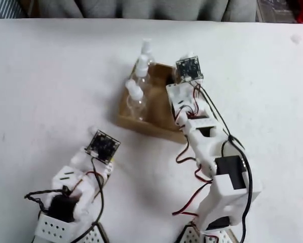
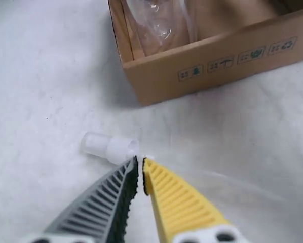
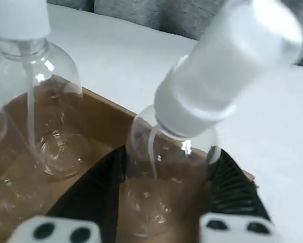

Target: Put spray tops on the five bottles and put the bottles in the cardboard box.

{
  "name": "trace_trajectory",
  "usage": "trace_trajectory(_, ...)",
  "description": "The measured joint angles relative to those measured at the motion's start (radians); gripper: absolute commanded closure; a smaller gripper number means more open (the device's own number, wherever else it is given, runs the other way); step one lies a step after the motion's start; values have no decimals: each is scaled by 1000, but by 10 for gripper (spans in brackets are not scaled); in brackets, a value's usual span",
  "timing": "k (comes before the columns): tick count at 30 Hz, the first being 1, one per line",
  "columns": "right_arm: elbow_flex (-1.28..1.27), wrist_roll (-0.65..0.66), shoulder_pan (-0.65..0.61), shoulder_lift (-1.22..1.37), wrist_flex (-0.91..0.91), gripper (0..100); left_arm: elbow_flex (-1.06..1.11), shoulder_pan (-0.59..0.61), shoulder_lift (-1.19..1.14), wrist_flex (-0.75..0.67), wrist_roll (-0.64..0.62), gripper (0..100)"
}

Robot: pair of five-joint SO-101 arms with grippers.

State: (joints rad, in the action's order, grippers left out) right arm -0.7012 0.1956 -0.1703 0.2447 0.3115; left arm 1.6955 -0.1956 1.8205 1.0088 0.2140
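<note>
The right gripper [image 3: 168, 152] hangs over the cardboard box [image 1: 139, 124], its two black fingers spread to the width of a capped bottle [image 3: 172, 187] and pressed against either side of its clear body. It grips high on the body, which leaves the white spray head free above the jaws. The bottle leans, its head tipped away from the upright neighbour [image 3: 40, 101] standing beside it on the box floor, probably so the two heads do not knock as it goes in. In the high view three capped bottles [image 1: 141, 66] stand in a row along one side of the box. The other side is left open, and the right arm [image 1: 207, 147] stretches over that side. The left gripper [image 2: 140, 163] sits low over the table [image 1: 50, 76], well short of the box. Its grey and yellow fingers are drawn together to a thin slit, and their tips meet the neck end of a loose spray top [image 2: 108, 146] lying on its side. They appear to nip the thin dip tube just behind the collar, which would be the easiest part of so small a piece to catch. By this count the packing is well along, with this top yet to be fitted.
</note>
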Motion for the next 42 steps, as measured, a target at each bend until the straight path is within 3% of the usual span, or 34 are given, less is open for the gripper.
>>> trace_trajectory(17,2,-5,-11,5,0,827,0,0,0,0,0,980)
trace_trajectory(23,-6,-3,-12,9,-5,721,0,0,0,0,0,980)
trace_trajectory(42,-15,2,-28,14,-9,717,0,0,0,0,0,980)
